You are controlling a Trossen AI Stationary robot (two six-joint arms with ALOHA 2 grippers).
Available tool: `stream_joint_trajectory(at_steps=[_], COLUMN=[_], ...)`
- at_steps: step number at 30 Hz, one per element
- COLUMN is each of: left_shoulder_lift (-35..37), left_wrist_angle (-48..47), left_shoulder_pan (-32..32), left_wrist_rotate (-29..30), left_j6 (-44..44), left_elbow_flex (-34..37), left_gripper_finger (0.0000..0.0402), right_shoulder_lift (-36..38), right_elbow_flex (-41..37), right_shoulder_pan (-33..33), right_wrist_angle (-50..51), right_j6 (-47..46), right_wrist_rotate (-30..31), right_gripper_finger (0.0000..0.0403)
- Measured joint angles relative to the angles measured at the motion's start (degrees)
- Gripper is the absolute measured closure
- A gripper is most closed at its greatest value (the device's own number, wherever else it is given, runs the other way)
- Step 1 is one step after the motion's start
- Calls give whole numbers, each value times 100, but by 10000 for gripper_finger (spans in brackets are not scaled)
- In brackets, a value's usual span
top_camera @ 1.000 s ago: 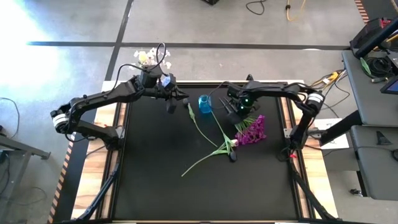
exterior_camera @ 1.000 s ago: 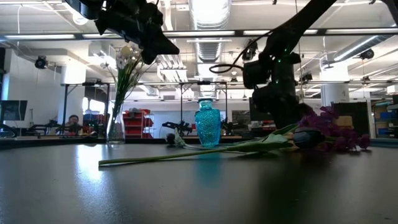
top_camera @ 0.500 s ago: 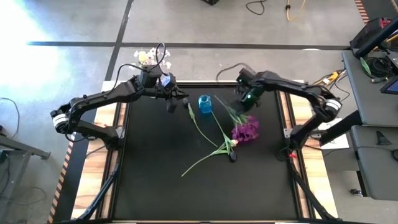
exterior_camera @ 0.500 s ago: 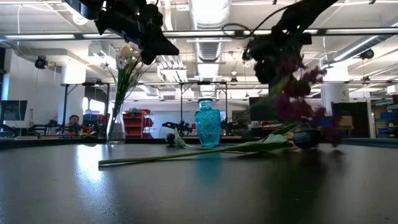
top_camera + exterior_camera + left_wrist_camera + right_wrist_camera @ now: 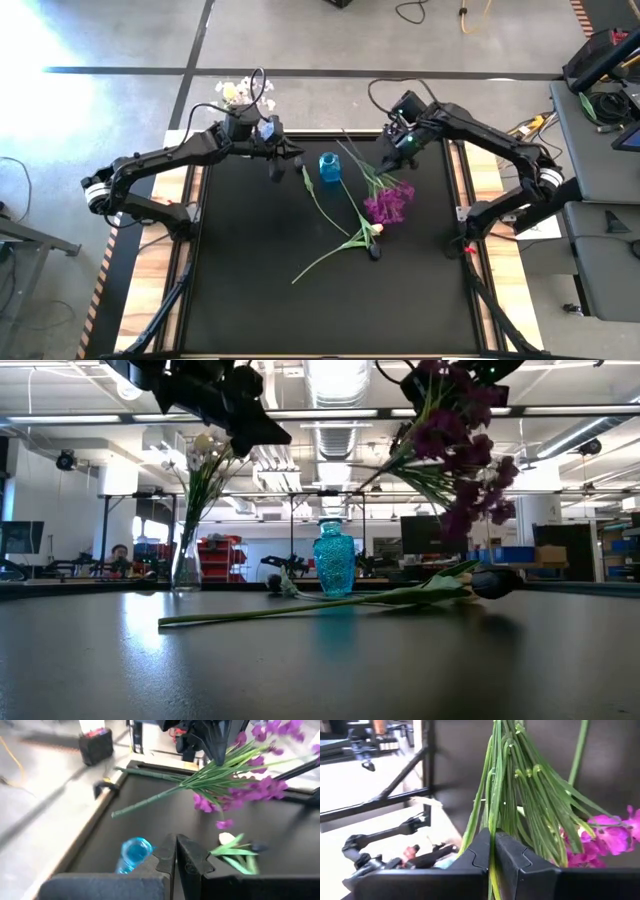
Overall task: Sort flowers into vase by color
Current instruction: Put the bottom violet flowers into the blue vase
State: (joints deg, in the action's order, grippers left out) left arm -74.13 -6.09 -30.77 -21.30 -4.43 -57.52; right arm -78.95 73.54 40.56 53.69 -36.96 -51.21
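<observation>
While the magenta spray is held aloft at two o'clock, clamped in the right end effector, its stem should be steered upright over the blue vase.

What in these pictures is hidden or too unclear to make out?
- Clear vase with white flowers: in the high view the left arm covers the vase itself.
- Right gripper: its fingers show in its wrist view; in the low view the top edge cuts it off.
- Purple spray: the high view cannot show how far it hangs above the table.
- Dark tulip bud: a dim lump in the low view.
</observation>
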Motion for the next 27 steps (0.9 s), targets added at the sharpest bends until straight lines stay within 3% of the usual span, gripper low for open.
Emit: stream_joint_trajectory(at_steps=[5, 11, 15, 17, 21, 27], left_shoulder_lift=[-17, -305, -567, -673, -1018, -1876], left_wrist_angle=[423, 952, 1369, 1722, 1632, 755], left_shoulder_pan=[320, 723, 994, 1083, 1222, 1301], left_wrist_rotate=[601, 1031, 2050, 2259, 2435, 2531], left_j6=[-1001, -1960, -2540, -2832, -3213, -3551], left_elbow_flex=[0, -9, -9, -9, -361, -1513], left_gripper_finger=[377, 302, 255, 239, 229, 238], right_shoulder_lift=[-169, -222, -222, -222, -218, -218], right_elbow_flex=[309, 573, 644, 676, 687, 687], right_shoulder_pan=[0, -2, -2, -2, -2, -2], right_wrist_angle=[0, -8, -4, -17, -30, -48], right_j6=[-15, -67, -100, -102, -155, -164], right_wrist_rotate=[-37, -174, -180, -268, -371, -476], right_gripper_finger=[393, 394, 394, 394, 394, 394])
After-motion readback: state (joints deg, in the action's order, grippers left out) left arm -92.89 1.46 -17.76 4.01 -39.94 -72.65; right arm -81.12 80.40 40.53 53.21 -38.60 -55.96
